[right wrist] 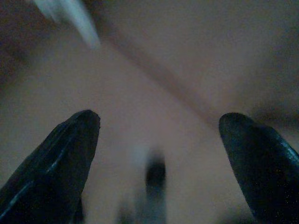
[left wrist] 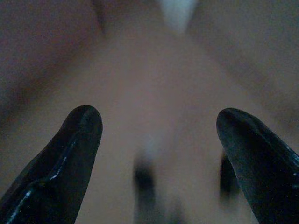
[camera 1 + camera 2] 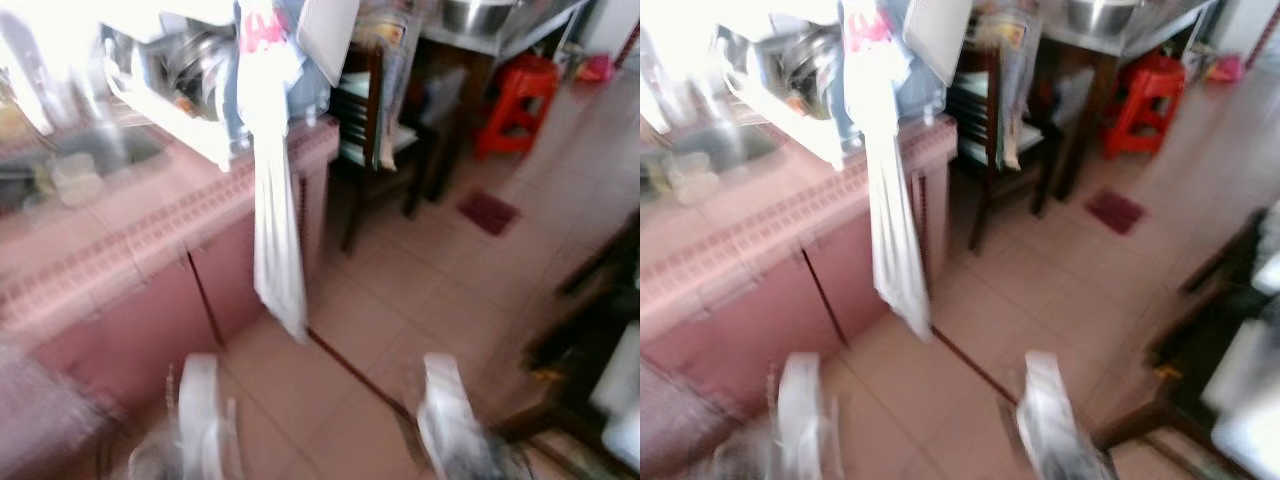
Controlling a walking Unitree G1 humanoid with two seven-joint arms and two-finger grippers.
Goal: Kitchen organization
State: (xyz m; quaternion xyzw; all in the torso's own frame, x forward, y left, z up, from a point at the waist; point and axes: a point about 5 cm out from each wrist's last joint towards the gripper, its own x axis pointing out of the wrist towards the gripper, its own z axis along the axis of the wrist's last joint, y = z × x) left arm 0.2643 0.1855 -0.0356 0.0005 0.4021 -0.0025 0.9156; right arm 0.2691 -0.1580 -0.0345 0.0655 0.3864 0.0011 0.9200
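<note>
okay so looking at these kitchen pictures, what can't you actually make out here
- Items in the white dish rack: both eye views, smeared by motion blur and glare.
- Things on the pink counter near the sink: eye views, too blurred to name.
- Metal bowl on the far table: cut off by the top edge.
- Left tool and right tool: open, but the floor beneath is dim and blurred.

A home kitchen, blurred by motion: a pink tiled counter (image 3: pixel 150 235) ran along the left, with a dish rack (image 3: pixel 170 85) holding metal pots on it and a white cloth (image 3: pixel 275 230) hanging over its edge. Farther off stood a dark wooden chair (image 3: pixel 375 150), a red stool (image 3: pixel 515 100) and a table with a steel bowl (image 3: pixel 475 15) on the tiled floor (image 3: pixel 420 290).
</note>
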